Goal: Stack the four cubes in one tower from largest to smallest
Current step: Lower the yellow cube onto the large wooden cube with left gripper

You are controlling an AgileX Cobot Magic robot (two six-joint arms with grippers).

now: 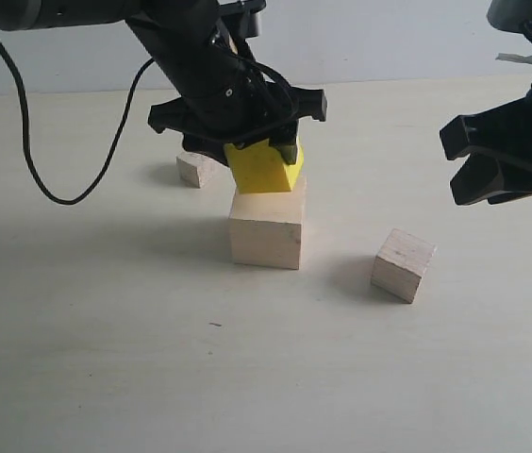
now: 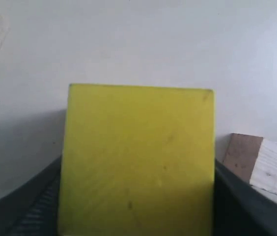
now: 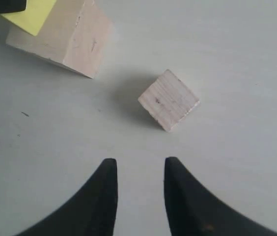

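Note:
The large pale wood cube (image 1: 266, 229) stands mid-table. Right over it, tilted, hangs the yellow cube (image 1: 264, 167), with my left gripper (image 1: 247, 142) shut on it; whether it touches the large cube's top I cannot tell. It fills the left wrist view as the yellow cube (image 2: 137, 160) between dark fingers (image 2: 25, 206). A small wood cube (image 1: 403, 265) lies to the right, also the small cube (image 3: 169, 100) ahead of my right gripper (image 3: 138, 167), which hovers open and empty at the right gripper (image 1: 464, 165). The smallest cube (image 1: 196, 170) sits behind the left arm.
A black cable (image 1: 30, 142) hangs from the left arm over the pale table (image 1: 106, 359). A pale wall (image 1: 389, 38) closes the back. The large cube (image 3: 62, 37) and a yellow corner (image 3: 30, 17) show in the right wrist view.

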